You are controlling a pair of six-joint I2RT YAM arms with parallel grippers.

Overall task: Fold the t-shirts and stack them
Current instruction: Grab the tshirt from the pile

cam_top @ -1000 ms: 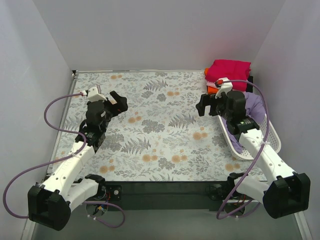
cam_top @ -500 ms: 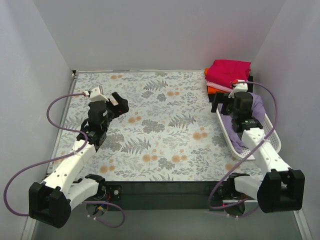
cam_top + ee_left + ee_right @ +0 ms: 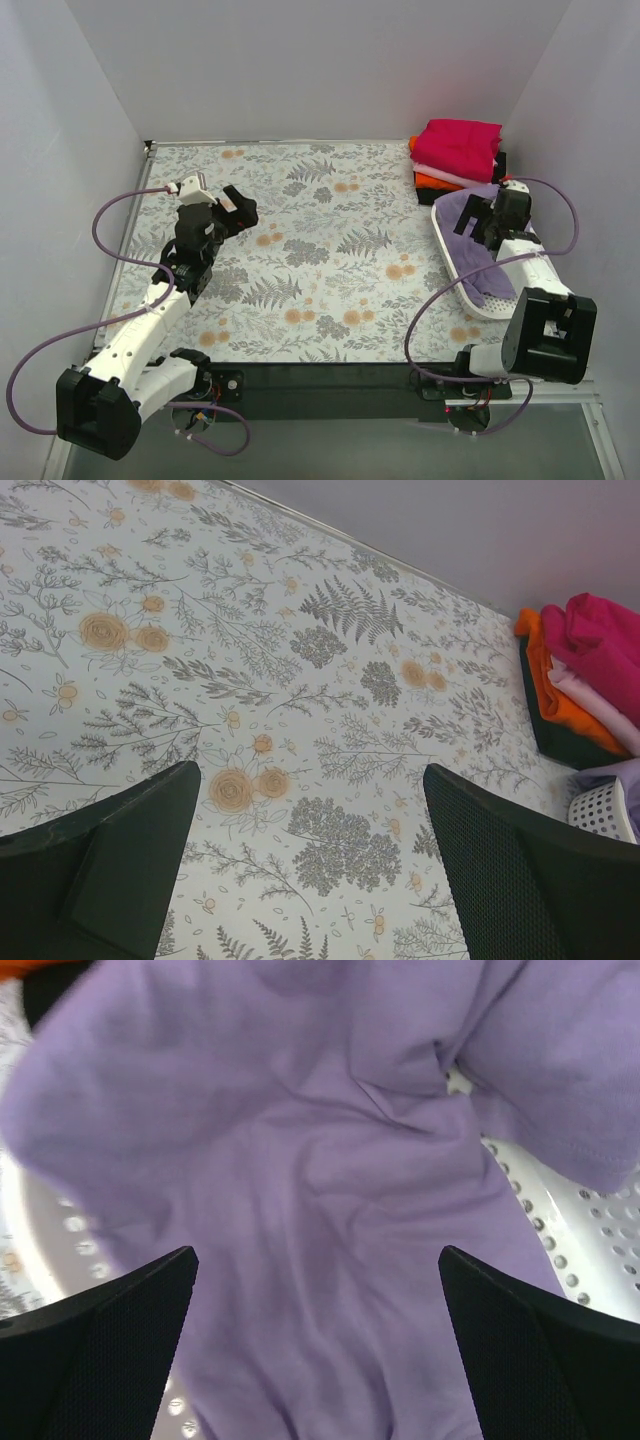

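A lavender-purple t-shirt (image 3: 468, 252) lies crumpled in the white lattice basket (image 3: 520, 300) at the right. It fills the right wrist view (image 3: 320, 1190). My right gripper (image 3: 477, 220) hangs just above it, open and empty (image 3: 315, 1340). A stack of folded t-shirts stands at the back right: magenta (image 3: 458, 145) on top, then pale pink (image 3: 600, 708), orange (image 3: 435, 180) and black (image 3: 560, 748). My left gripper (image 3: 240, 208) is open and empty (image 3: 310, 860) above the floral table, far from the shirts.
The floral tablecloth (image 3: 320, 250) covers the table. White walls close in the left, back and right sides. The basket rim (image 3: 600, 1230) shows under the lavender cloth and also at the right edge of the left wrist view (image 3: 605, 810).
My right arm has swung right, from beside the folded stack to over the basket, its gripper now above the lavender shirt. The left arm has barely moved.
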